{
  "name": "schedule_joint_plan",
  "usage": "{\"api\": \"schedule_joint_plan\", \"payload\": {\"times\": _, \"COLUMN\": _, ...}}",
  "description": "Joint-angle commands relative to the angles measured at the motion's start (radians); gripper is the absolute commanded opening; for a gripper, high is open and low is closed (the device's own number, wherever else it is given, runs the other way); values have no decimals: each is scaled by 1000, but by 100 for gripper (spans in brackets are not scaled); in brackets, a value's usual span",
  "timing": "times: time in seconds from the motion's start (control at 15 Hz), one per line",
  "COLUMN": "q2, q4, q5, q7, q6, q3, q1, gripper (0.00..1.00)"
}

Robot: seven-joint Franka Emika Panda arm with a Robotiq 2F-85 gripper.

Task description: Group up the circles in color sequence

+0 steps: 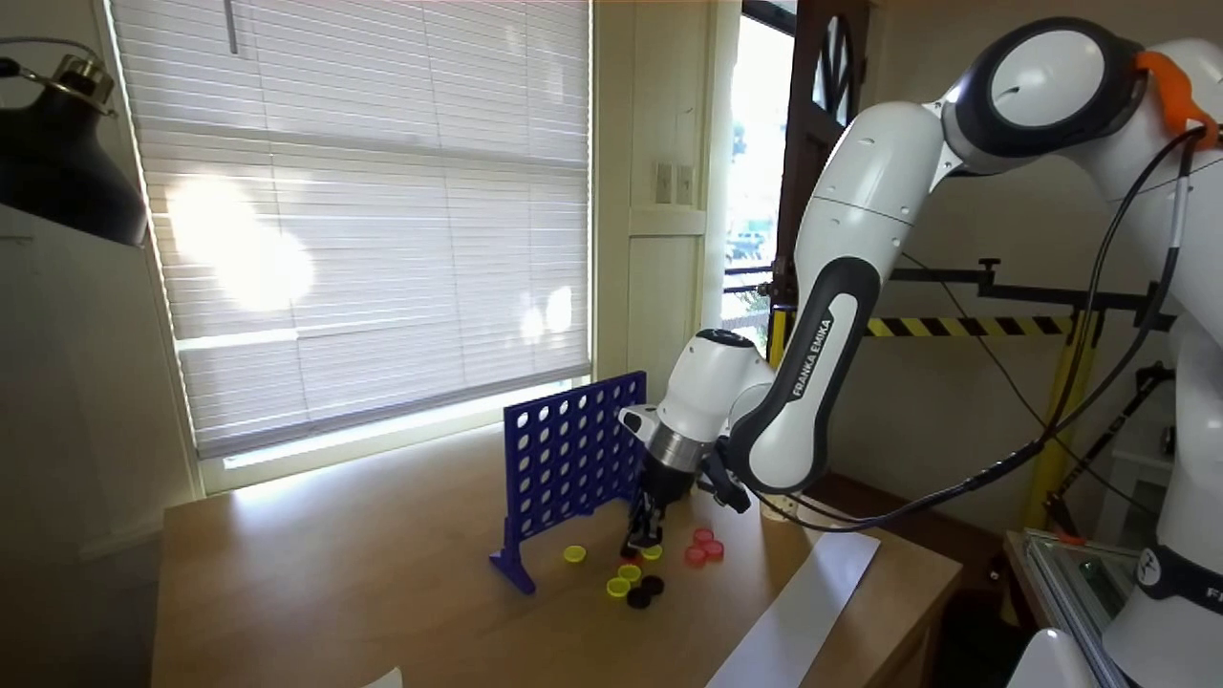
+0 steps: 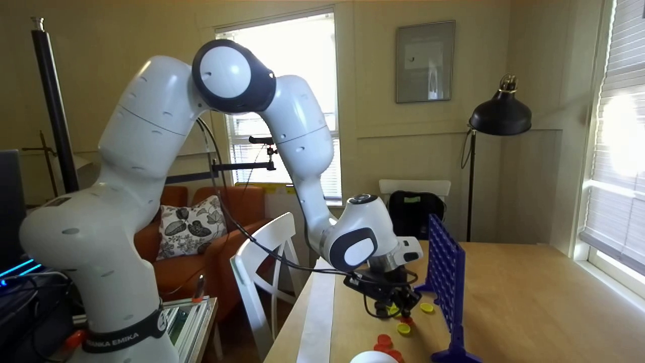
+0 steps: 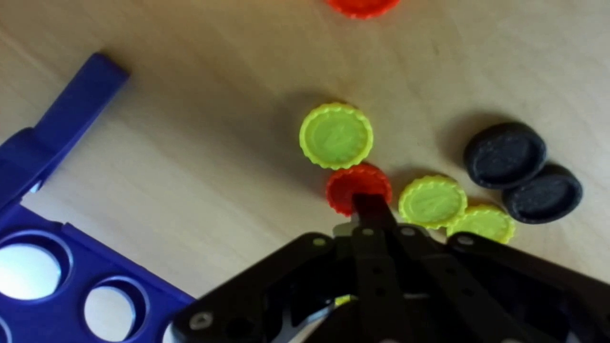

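Note:
My gripper (image 3: 374, 202) is shut, its fingertips over a red circle (image 3: 342, 188) that lies flat on the table; nothing shows held between them. A yellow circle (image 3: 336, 136) touches that red one. On its other side lie two more yellow circles (image 3: 432, 201), partly overlapping in the wrist view, beside two black circles (image 3: 505, 155). A lone yellow circle (image 1: 574, 553) sits nearer the blue grid. Several red circles (image 1: 715, 549) form a separate cluster, one cut off at the top of the wrist view.
The blue upright grid (image 1: 573, 454) stands close beside the gripper. A white paper strip (image 1: 798, 612) runs along the table (image 1: 287, 592). Near the red cluster is a white cup (image 2: 373, 357), cut off by the frame. White chairs (image 2: 267, 262) stand by the table.

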Motion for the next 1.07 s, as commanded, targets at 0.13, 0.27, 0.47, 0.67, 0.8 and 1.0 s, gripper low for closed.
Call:
{"api": "schedule_joint_plan", "payload": {"times": 0.13, "q2": 24, "q4": 23, "q5": -7, "q7": -37, "q6": -40, "q3": 49, "q1": -54, "gripper": 0}}
{"api": "schedule_joint_plan", "payload": {"times": 0.27, "q2": 26, "q4": 26, "q5": -5, "q7": -56, "q6": -79, "q3": 87, "q1": -94, "gripper": 0}}
{"api": "schedule_joint_plan", "payload": {"times": 0.47, "q2": 21, "q4": 30, "q5": -1, "q7": -92, "q6": -142, "q3": 126, "q1": -132, "gripper": 0}}
{"api": "schedule_joint_plan", "payload": {"times": 0.67, "q2": -1, "q4": 27, "q5": 5, "q7": -128, "q6": -219, "q3": 139, "q1": -142, "gripper": 0}}
{"api": "schedule_joint_plan", "payload": {"times": 0.8, "q2": -18, "q4": 19, "q5": 9, "q7": -150, "q6": -269, "q3": 138, "q1": -135, "gripper": 0}}
{"api": "schedule_joint_plan", "payload": {"times": 1.0, "q2": -34, "q4": 13, "q5": 17, "q7": -184, "q6": -334, "q3": 139, "q1": -128, "gripper": 0}}
